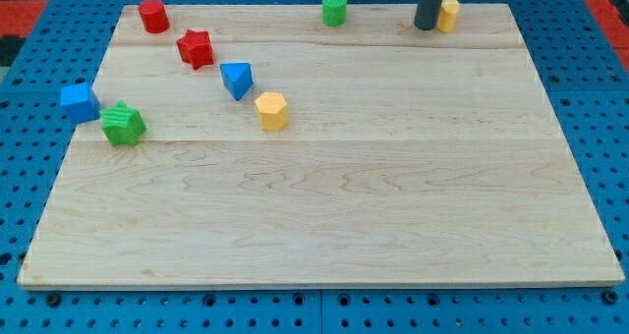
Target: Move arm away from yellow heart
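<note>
- Tip [425, 27] of my rod sits at the upper right of the frame, touching or just beside the left side of the yellow heart [448, 14]; there are no jaws, so it grips nothing and can only push.
- Yellow heart lies at the board's [324, 226] top edge, partly hidden behind the rod, so I cannot tell whether a gap exists between them.
- Any motion toward the frame's right would likely shove the heart along, or off the top edge, which is very near.
- A drag straight up risks scraping the heart's side and turning it.
- Heading left along the top edge brings the tip toward the green cylinder [334, 9], which sits near; a long sweep could knock it.
- Safest looks to be a retreat down and left into the open middle, well apart from the yellow hexagon [271, 110] and blue triangle [236, 80].
- Other blocks at the upper left are too far off to matter.
</note>
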Controlling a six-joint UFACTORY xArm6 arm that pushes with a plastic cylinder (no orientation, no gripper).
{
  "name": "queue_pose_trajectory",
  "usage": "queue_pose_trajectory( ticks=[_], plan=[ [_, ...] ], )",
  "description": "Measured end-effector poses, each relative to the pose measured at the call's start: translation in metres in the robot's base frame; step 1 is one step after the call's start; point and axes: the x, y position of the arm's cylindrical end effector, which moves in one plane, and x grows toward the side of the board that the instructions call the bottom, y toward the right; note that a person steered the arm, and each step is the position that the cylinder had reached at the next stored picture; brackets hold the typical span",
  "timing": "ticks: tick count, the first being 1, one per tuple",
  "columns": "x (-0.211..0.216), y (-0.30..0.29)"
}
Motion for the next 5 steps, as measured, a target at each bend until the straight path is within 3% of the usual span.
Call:
queue_pose_trajectory(
  ticks=[5],
  plan=[
    [0.000,-0.022]
  ],
)
